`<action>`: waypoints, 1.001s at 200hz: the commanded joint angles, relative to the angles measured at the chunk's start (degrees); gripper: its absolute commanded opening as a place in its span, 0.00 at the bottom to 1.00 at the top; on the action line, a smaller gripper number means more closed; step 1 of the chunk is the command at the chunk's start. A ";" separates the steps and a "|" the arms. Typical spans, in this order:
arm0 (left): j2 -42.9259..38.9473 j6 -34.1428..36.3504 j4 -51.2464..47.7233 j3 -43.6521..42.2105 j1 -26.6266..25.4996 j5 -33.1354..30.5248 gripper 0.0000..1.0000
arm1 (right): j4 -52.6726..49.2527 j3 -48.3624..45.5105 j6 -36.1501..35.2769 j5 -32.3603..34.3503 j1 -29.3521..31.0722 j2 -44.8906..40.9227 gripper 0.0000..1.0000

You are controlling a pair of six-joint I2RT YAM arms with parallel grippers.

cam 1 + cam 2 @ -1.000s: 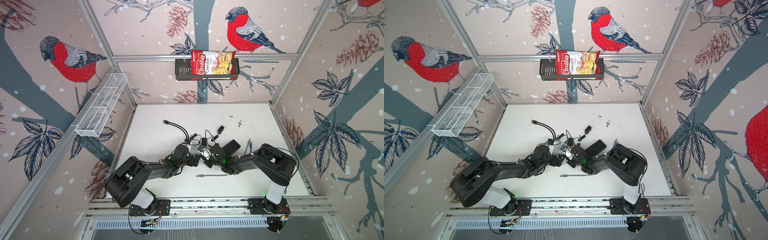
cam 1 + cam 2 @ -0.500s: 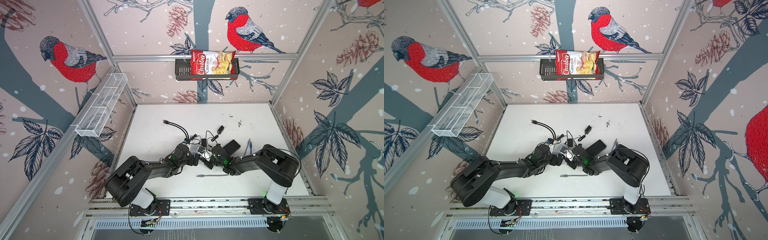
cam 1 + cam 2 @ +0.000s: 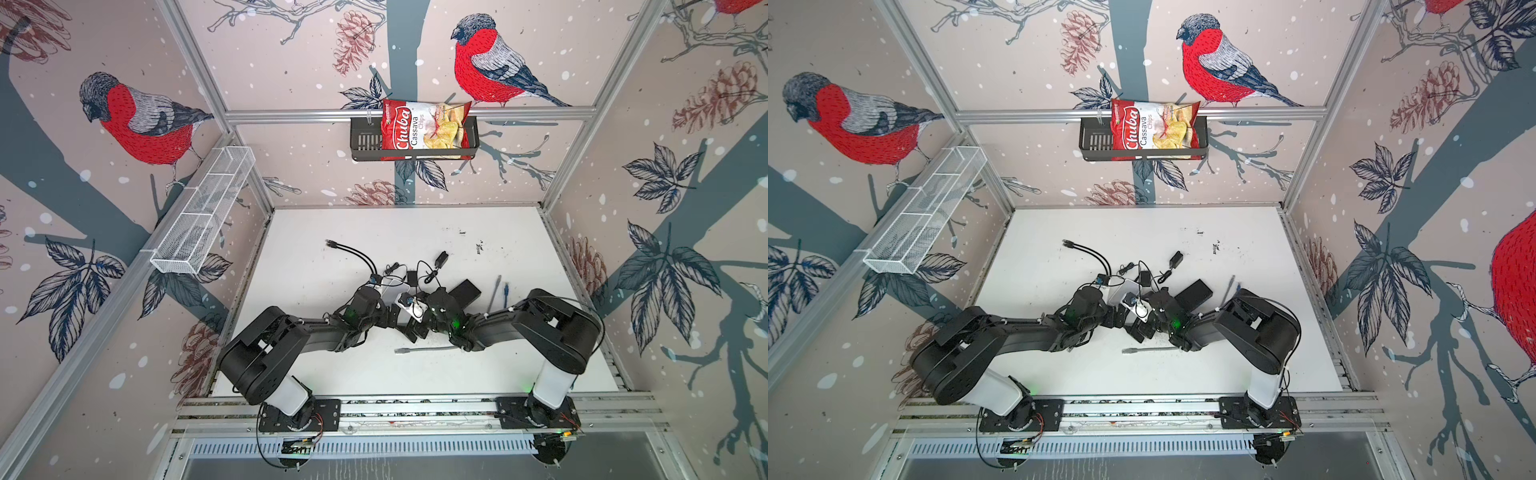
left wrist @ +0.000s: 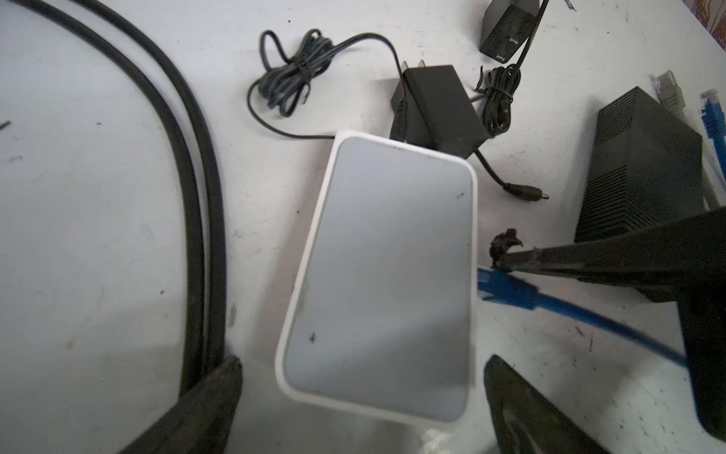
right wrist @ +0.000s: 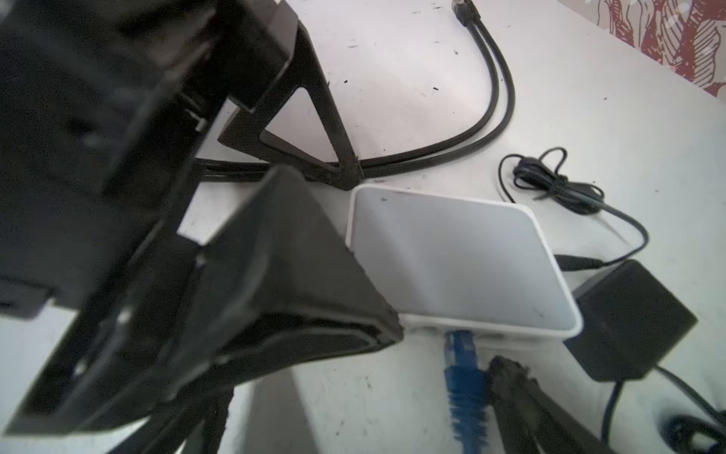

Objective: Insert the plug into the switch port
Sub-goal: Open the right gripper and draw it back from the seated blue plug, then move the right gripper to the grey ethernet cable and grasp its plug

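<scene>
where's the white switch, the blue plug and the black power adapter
white switch (image 4: 385, 275), left wrist view, middle of its top face
blue plug (image 5: 460, 348), right wrist view, its body by the switch's front
black power adapter (image 4: 440, 114), left wrist view, middle of its casing

The far edge of the table (image 3: 415, 224) is bare, and so are its left side and a strip along the near edge. The middle is crowded. The white switch (image 3: 392, 291) has a blue plug (image 5: 459, 346) at its right side, a black adapter (image 4: 436, 110) touching its far end, and a black box (image 3: 465, 293) just right of it. Twin black cables (image 3: 353, 253) curve away far-left, and a grey cable (image 3: 424, 350) lies across the near side. The left arm (image 3: 316, 328) and right arm (image 3: 498, 322) meet over the switch.
</scene>
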 commanded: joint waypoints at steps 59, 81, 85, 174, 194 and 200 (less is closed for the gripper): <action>1.00 -0.87 -5.24 0.22 0.12 -0.31 0.95 | 5.66 -3.28 0.35 -2.12 -0.29 -2.91 0.99; -0.19 -0.90 -5.09 -0.06 0.14 -0.37 0.95 | 6.50 -4.44 0.35 -1.40 -0.30 -4.96 0.99; -0.51 -0.77 -5.09 -0.14 0.14 -0.38 0.95 | 6.51 -4.60 0.32 -0.97 -0.30 -5.44 0.99; -11.37 0.88 -1.44 -3.44 0.11 -1.77 0.97 | -0.09 -5.71 7.11 14.66 -1.82 -16.09 0.99; -14.12 2.42 -0.54 -4.93 0.10 -1.31 0.97 | -1.01 -5.99 8.67 13.82 -2.27 -19.10 0.99; -14.88 2.89 -0.59 -5.28 0.10 -1.17 0.97 | -0.73 -6.49 9.23 13.00 -2.68 -20.14 0.99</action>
